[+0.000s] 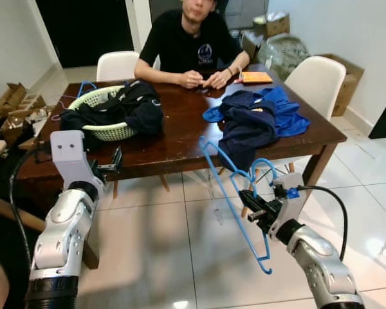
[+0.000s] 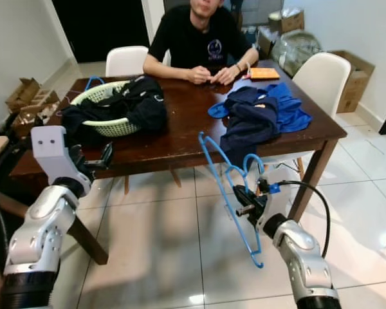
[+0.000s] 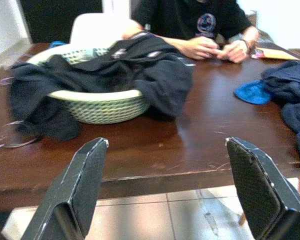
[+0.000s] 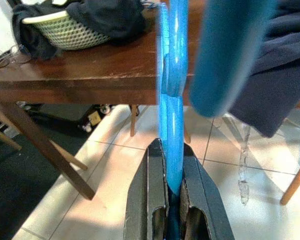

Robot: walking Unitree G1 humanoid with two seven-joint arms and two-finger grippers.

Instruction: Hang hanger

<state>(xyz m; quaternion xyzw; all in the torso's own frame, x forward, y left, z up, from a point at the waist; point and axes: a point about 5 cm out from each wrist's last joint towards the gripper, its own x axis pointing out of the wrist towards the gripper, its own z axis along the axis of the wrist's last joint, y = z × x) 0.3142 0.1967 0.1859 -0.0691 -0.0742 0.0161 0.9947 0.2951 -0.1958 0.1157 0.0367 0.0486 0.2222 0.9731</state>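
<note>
Right claw (image 4: 172, 192) clamped on blue hanger (image 1: 235, 199); left claw (image 3: 165, 185) wide apart.

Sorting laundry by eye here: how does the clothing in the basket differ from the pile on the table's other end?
The basket clothes are black, heaped in a pale woven basket and spilling over its rim. The pile is navy and bright blue, lying on the table, one part drooping off the edge. Both are crumpled.

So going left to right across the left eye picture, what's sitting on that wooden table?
Green laundry basket heaped with dark clothes → the seated person's hands at the far edge → orange booklet → pile of blue clothes near the right end.
</note>
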